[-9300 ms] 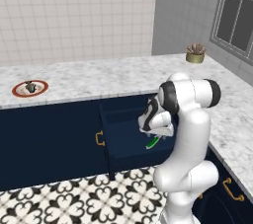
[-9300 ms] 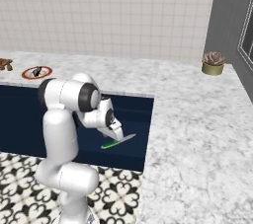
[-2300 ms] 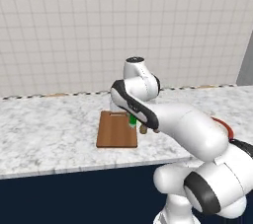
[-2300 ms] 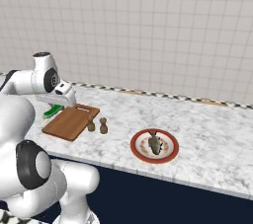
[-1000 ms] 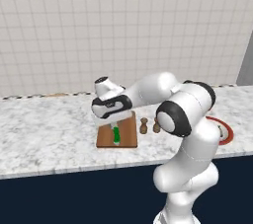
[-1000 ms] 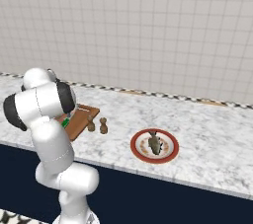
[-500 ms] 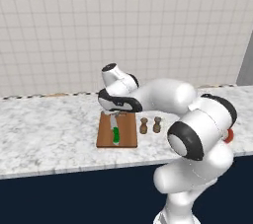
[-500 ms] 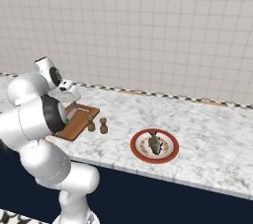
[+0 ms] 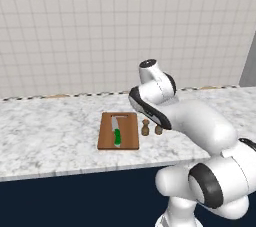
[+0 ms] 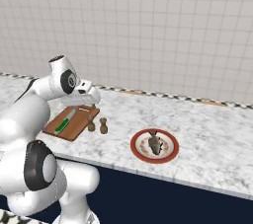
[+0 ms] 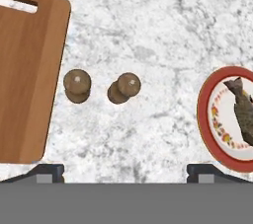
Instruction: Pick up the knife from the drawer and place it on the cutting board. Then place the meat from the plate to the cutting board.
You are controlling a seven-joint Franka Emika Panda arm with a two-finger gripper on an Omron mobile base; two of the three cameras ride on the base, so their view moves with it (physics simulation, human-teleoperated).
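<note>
The marble desk [image 9: 50,136] runs along a tiled wall [image 9: 100,26], with navy cabinet fronts [image 10: 163,198] below its edge. The white arm [image 9: 200,126] reaches forward over the desk, and its pincer [image 11: 126,171] hangs above the two brown shakers [image 11: 77,86], its two dark tips standing far apart at the bottom of the hand view with nothing between them: wide open and holding nothing. The cutting board [image 9: 118,130] lies flat on the desk just left of the shakers in the left base view. The knife [image 9: 117,133] rests on the board, lying along its length, green handle toward the desk's front edge and blade toward the wall. The plate [image 10: 154,145] with its red-orange rim sits on the desk well apart from the board, on the far side of the shakers. The meat [image 10: 154,143], a grey-brown fish, lies on the plate near its middle
</note>
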